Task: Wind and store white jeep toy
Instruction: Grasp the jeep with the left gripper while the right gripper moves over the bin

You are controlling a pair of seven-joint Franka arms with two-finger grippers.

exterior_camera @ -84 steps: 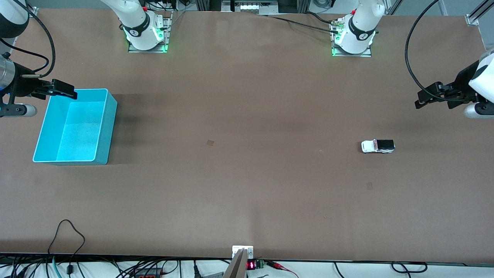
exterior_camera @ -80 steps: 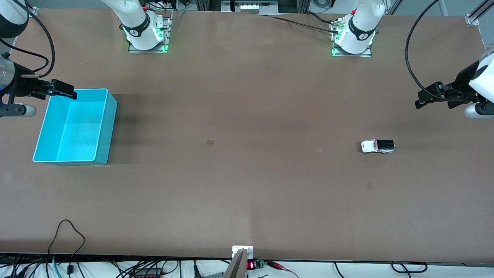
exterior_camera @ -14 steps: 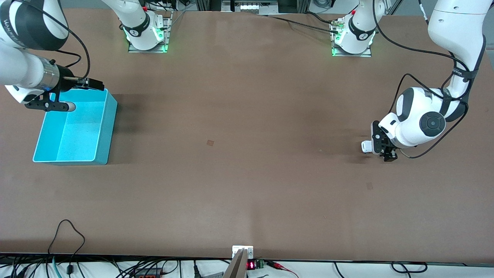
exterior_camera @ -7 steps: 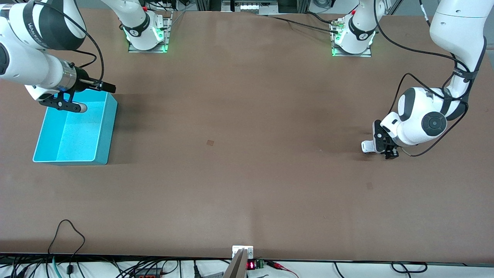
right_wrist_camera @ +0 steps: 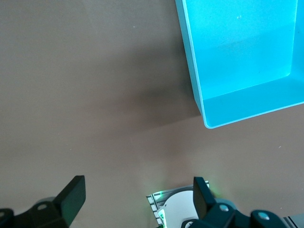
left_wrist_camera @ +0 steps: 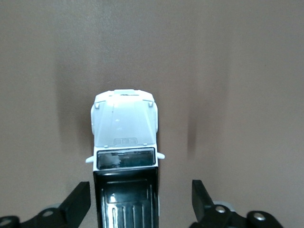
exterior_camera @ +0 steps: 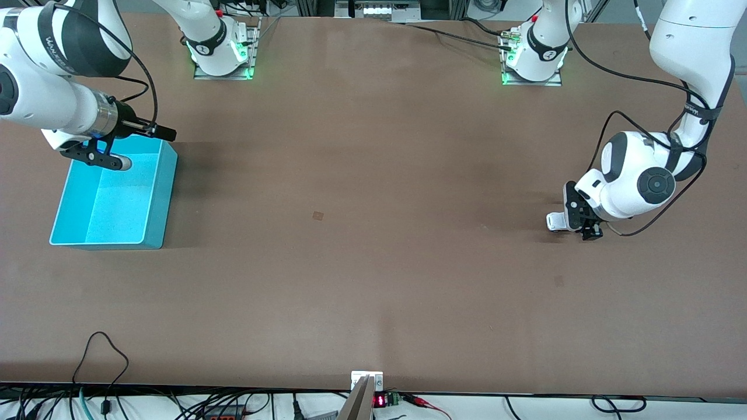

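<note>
The white jeep toy [exterior_camera: 554, 221] stands on the brown table toward the left arm's end, with only its white nose showing past the hand. My left gripper [exterior_camera: 580, 219] is down over it. In the left wrist view the jeep toy [left_wrist_camera: 124, 137] points away from the hand. Its black roof sits between the fingers of the left gripper [left_wrist_camera: 141, 199], which is open with a gap on each side. My right gripper [exterior_camera: 161, 131] hangs open over the corner of the turquoise bin [exterior_camera: 159, 198] nearest the arm bases, with nothing between its fingers [right_wrist_camera: 71, 194].
The empty turquoise bin [right_wrist_camera: 192, 71] stands at the right arm's end of the table. Both arm bases [exterior_camera: 220, 55] [exterior_camera: 534, 61] are bolted along the edge farthest from the front camera. Cables and a small display unit [exterior_camera: 379, 400] lie along the nearest edge.
My right gripper has travelled along the bin's rim toward the table's middle. The left hand has come a long way down around the jeep toy, which has not moved.
</note>
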